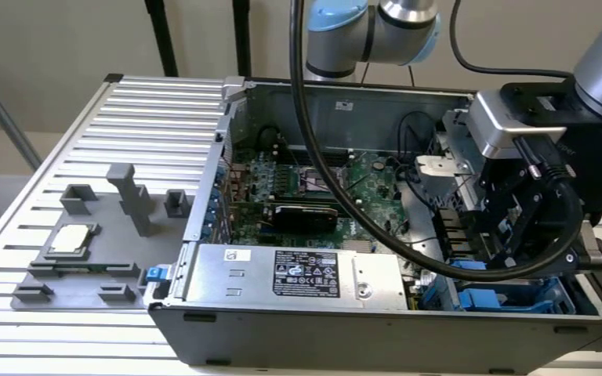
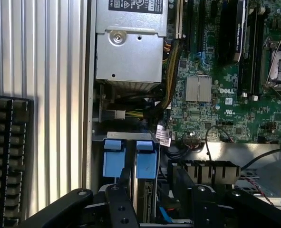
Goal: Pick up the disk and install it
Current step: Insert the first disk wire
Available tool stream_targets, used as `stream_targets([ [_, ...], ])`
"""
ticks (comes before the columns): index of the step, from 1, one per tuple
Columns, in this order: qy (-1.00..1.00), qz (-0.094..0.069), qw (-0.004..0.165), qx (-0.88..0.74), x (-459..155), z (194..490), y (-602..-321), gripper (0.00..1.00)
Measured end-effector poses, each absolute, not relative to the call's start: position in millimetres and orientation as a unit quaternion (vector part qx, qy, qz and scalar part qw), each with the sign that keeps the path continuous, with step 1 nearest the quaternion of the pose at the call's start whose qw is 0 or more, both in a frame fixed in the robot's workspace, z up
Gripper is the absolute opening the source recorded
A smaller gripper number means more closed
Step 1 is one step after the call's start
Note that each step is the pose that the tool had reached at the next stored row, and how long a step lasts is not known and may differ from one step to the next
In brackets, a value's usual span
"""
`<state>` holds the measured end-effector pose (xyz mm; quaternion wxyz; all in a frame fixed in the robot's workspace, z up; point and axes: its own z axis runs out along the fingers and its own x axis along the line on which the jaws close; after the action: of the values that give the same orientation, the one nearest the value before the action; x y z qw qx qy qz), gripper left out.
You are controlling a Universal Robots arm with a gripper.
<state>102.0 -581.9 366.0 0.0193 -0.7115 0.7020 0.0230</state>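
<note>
Inside the computer case (image 1: 312, 333), at its drive-bay corner: gripper (image 2: 150, 186) open above the disk (image 2: 146, 164).
Narrow jaws are open above the disk, which stands on edge, its long axis in line with them and its blue end pointing toward the power supply (image 2: 128, 52).

The circuit board (image 2: 211, 111) is green. The power box (image 1: 223, 278) is silver-grey under a black label (image 1: 312, 274) with white print. The disk (image 2: 146, 161) shows bright blue plastic. The table (image 1: 154, 102) is silver, ridged in stripes.
</note>
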Motion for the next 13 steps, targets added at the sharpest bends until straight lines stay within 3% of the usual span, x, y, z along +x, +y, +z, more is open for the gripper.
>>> stream_targets([
  [13,0.702,0.023,0.019,-0.712,102.0,366.1,-581.9,1.00],
])
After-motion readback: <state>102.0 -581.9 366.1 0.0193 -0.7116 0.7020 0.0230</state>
